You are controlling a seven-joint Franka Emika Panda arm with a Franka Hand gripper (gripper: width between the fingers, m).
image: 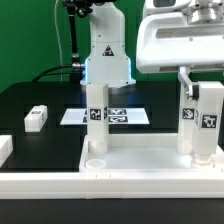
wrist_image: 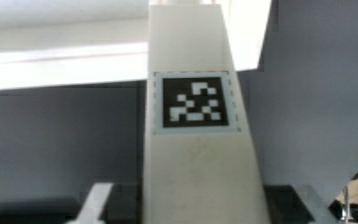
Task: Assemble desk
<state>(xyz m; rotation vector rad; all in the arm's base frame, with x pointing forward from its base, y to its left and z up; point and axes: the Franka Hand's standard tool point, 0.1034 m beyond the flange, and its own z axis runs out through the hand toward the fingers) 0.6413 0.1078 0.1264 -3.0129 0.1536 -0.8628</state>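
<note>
White plastic tray-shaped desk top (image: 130,165) sits nearest, flat on the black table (image: 50,135). Three short square white tagged legs stand upright on it: free leg (image: 97,125) toward the exterior view's left, another at its right, just behind the held leg, gripper (image: 203,88) clamped on its top. Long axis vertical. Risk, my read: an off-axis twist tilts or jams it. Wrist view: held leg (wrist_image: 197,130) fills frame, tag facing camera, axis in line with the gripper.
</note>
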